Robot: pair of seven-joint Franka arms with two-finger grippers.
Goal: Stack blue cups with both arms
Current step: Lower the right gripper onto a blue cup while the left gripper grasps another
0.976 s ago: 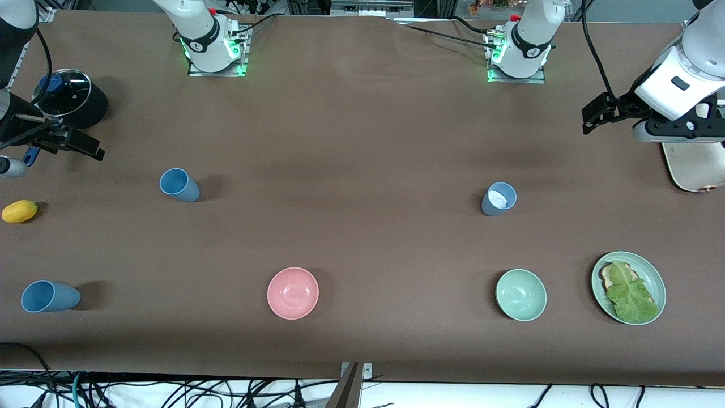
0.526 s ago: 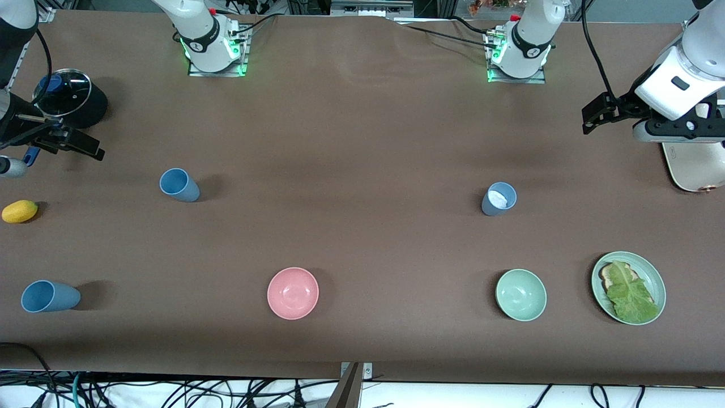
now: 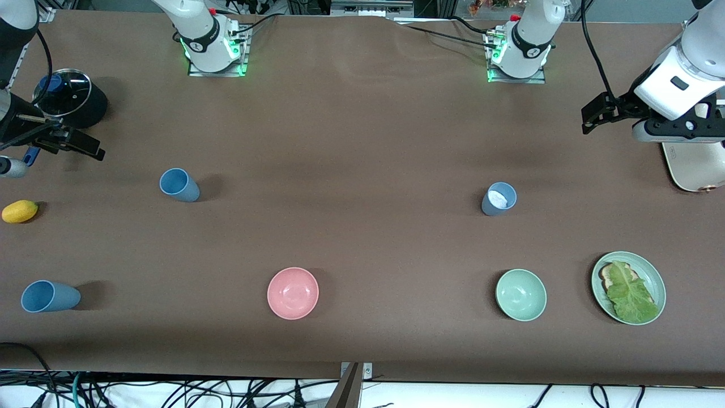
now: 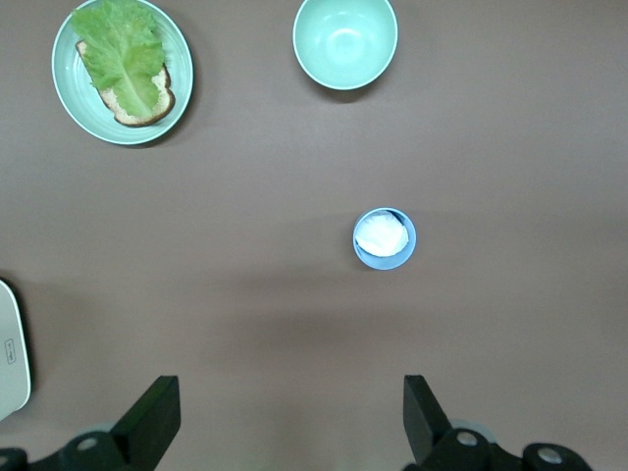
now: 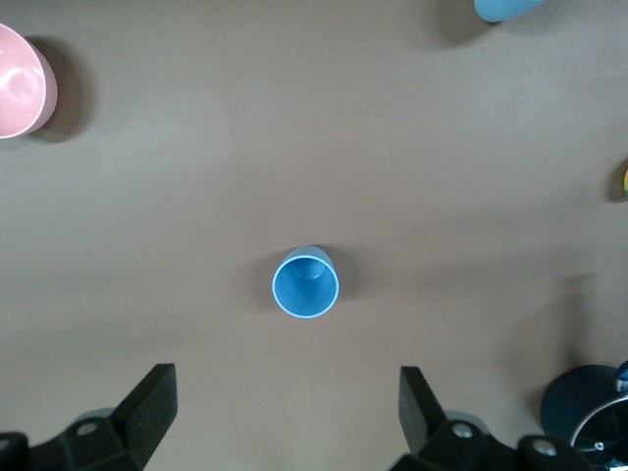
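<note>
On the brown tabletop (image 3: 362, 141) sit a pink bowl (image 3: 293, 293), a green bowl (image 3: 520, 294), a lettuce-topped plate (image 3: 628, 287), a lemon (image 3: 20, 211) and a lidded black pot (image 3: 71, 97).

The left arm (image 3: 677, 85) has stayed still.

Glossy white arms (image 3: 677, 85), black joint bands, black cables
</note>
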